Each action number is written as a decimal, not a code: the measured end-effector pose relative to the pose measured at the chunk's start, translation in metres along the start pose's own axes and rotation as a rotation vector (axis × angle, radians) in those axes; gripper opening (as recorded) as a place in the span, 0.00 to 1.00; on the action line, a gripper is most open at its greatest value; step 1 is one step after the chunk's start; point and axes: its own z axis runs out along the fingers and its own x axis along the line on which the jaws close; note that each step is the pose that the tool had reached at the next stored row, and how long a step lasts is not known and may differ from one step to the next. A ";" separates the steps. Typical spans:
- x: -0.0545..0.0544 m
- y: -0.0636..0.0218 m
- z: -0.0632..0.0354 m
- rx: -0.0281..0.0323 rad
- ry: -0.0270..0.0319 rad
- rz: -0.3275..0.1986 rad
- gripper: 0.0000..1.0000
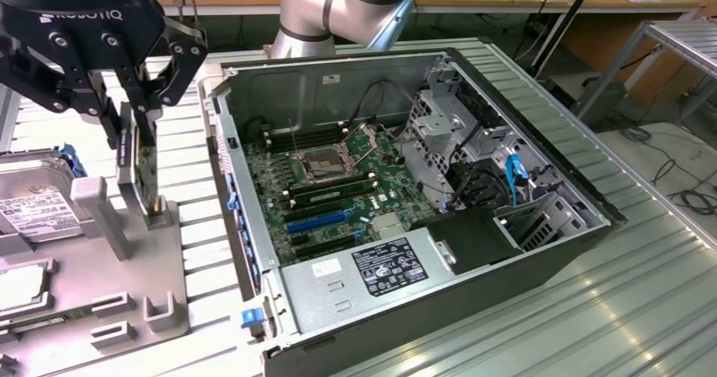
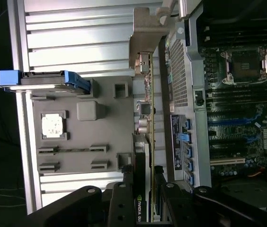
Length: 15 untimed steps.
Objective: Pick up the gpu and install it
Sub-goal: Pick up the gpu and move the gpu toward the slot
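Note:
The gpu [image 1: 143, 175] is held on edge above the grey parts fixture [image 1: 157, 268] at the exterior view's left, beside the open computer case. My gripper [image 1: 133, 129] hangs straight above it, with one black finger on each flat side of the card. In the wrist view the gpu [image 2: 145, 118] runs edge-on away from the camera, its black labelled face and thin board pressed between the fingers of my gripper [image 2: 143, 172]. The gripper is shut on the gpu, and the card's lower edge is clear of the fixture.
The open computer case [image 1: 583, 226] lies on its side with the motherboard's blue expansion slots [image 1: 319, 222] exposed. A hard drive [image 1: 34, 201] in a blue carrier and a memory stick [image 1: 45, 318] sit on the fixture. The arm's base [image 1: 336, 7] stands behind the case.

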 end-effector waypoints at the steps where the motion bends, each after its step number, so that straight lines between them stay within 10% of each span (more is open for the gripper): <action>1: -0.001 0.0001 0.0000 0.0000 0.0000 0.000 0.27; 15: -0.006 0.0004 0.0000 0.0001 0.0001 0.000 0.27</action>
